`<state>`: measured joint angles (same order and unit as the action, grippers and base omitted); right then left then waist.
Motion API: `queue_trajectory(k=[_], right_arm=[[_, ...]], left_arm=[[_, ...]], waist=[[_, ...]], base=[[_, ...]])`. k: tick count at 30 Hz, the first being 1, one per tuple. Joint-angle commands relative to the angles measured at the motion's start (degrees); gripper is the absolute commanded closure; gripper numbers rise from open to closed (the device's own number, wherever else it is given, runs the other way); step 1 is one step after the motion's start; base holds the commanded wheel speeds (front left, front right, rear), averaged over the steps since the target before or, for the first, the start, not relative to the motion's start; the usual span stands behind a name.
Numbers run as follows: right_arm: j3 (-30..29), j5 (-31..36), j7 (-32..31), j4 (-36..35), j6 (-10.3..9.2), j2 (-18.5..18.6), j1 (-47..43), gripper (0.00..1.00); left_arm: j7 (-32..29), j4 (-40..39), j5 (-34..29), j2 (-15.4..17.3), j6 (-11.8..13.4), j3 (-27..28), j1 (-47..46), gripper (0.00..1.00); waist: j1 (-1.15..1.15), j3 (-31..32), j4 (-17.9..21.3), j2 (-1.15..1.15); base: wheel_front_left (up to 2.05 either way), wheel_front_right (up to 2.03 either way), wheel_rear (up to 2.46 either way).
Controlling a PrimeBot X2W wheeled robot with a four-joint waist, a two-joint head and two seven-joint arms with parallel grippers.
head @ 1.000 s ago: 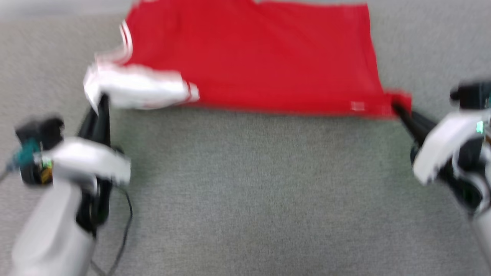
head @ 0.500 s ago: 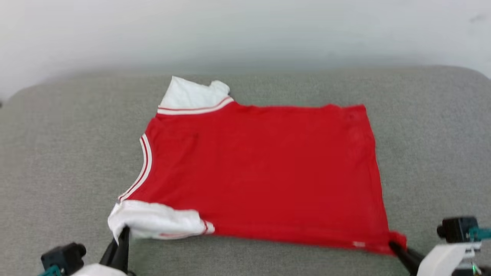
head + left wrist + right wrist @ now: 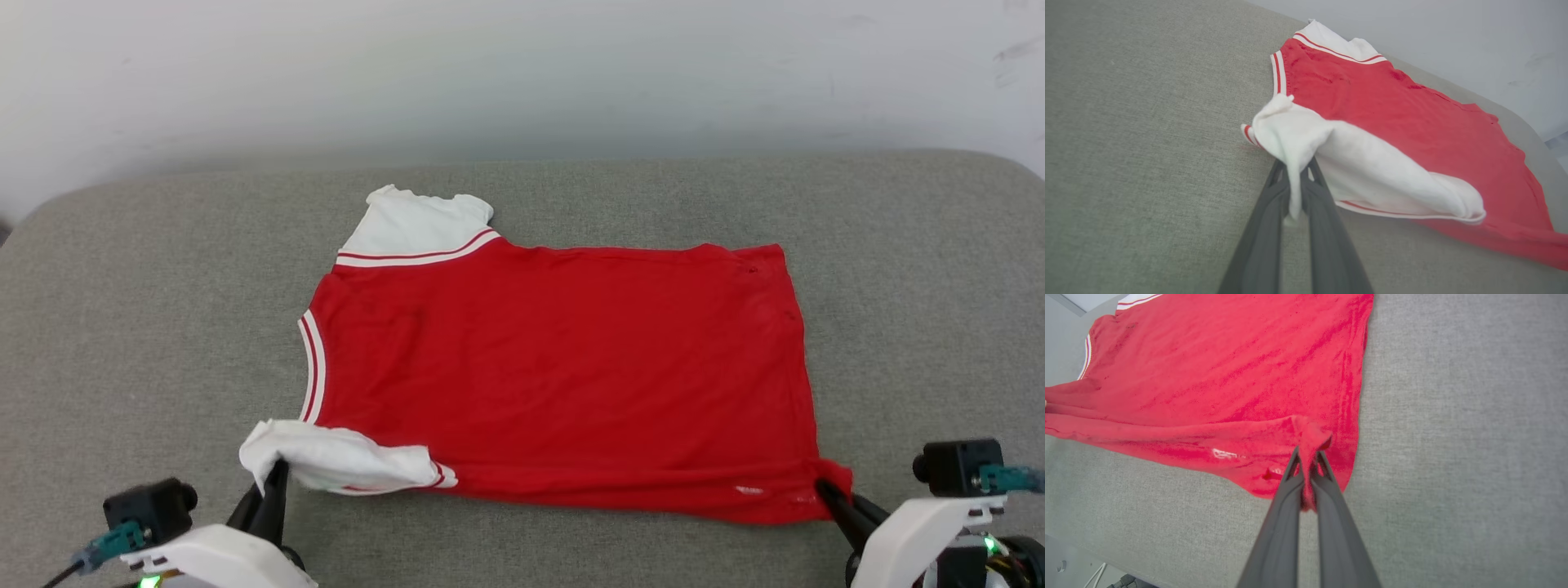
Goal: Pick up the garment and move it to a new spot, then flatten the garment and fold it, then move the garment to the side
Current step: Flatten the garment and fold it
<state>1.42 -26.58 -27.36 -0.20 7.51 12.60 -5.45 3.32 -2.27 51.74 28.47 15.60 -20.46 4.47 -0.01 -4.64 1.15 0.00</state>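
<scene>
left gripper [image 3: 275,472] is clamped on the near white sleeve [image 3: 351,461] of the garment [image 3: 555,367], and right gripper [image 3: 821,488] is pinched shut on the near hem corner [image 3: 834,478]. we see the garment spread on the grey cushion [image 3: 147,327], ahead of both grippers, its long axis running left to right along the near edge stretched between them. we judge the fold must carry that edge toward the far edge, each arm taking its own end.

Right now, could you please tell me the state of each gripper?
Left gripper: closed on the white sleeve of the shirt.
Right gripper: closed on the shirt's red bottom corner.
</scene>
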Motion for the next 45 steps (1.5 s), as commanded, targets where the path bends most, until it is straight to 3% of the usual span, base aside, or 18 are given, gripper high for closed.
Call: queue_trajectory(k=[1,13,20,21,22,23,24,29,36,41,45], right_arm=[[0.19,0.32,0.55,0.69,-0.04,-0.42,2.53,1.00],[4.74,-0.80,2.62,11.69,-0.03,2.61,17.87,1.00],[7.47,-0.66,4.90,17.48,-0.03,3.70,22.33,1.00],[8.36,-1.01,5.89,19.27,-0.03,3.51,23.19,0.59],[8.81,-1.24,6.44,20.13,-0.03,3.47,23.39,0.11],[9.49,-1.13,7.12,20.67,-0.03,3.63,23.63,0.00],[9.98,-1.23,7.95,21.13,-0.03,3.81,23.64,0.00],[11.02,-1.19,14.71,20.71,-0.04,4.86,22.40,0.00],[8.16,2.26,30.18,15.34,-0.03,4.85,17.88,0.00],[4.00,7.51,36.37,10.23,-0.04,2.83,13.93,0.00],[0.79,11.95,37.54,5.97,-0.03,0.05,10.40,0.00]], left_arm=[[-0.35,0.82,0.15,0.34,-0.61,0.26,-2.51,1.00],[-4.56,7.65,0.35,0.30,-4.20,-1.19,-13.81,1.00],[-8.45,11.68,2.34,-0.98,-6.24,-2.53,-17.89,1.00],[-9.72,12.87,4.06,-2.19,-7.29,-2.77,-18.80,1.00],[-10.01,13.34,4.51,-2.47,-7.81,-2.72,-19.16,0.62],[-9.83,13.83,4.78,-2.55,-8.12,-2.56,-19.48,0.24],[-9.76,14.37,5.17,-2.82,-8.55,-2.44,-19.70,0.00],[-7.20,15.32,5.35,-3.38,-9.02,-1.31,-19.59,0.00],[-3.61,13.80,4.86,-2.19,-7.80,0.80,-16.95,0.00],[-5.76,11.07,2.54,2.17,-5.09,0.81,-15.46,0.00],[-12.52,8.06,1.15,6.77,-4.57,-1.80,-14.63,0.00]], waist=[[0.01,-0.89,0.39,0.00],[0.01,-7.19,0.73,0.00],[0.01,-9.53,0.27,0.00],[0.01,-10.06,0.24,0.00],[0.01,-10.18,0.23,0.00],[0.01,-10.27,0.23,0.00],[0.01,-10.32,0.21,0.00],[0.01,-9.56,0.00,0.00],[0.01,-6.04,-0.09,0.00],[0.01,-3.70,0.43,0.00],[0.01,-2.56,1.14,0.00]], base=[[0.00,0.00,0.00],[0.00,0.00,0.00],[0.00,0.00,0.00],[0.00,0.00,0.00],[0.00,0.00,0.00],[0.00,0.00,0.00],[0.00,0.00,0.00],[0.00,0.00,0.00],[0.00,0.00,0.00],[0.00,0.00,0.00],[0.00,0.00,0.00]])
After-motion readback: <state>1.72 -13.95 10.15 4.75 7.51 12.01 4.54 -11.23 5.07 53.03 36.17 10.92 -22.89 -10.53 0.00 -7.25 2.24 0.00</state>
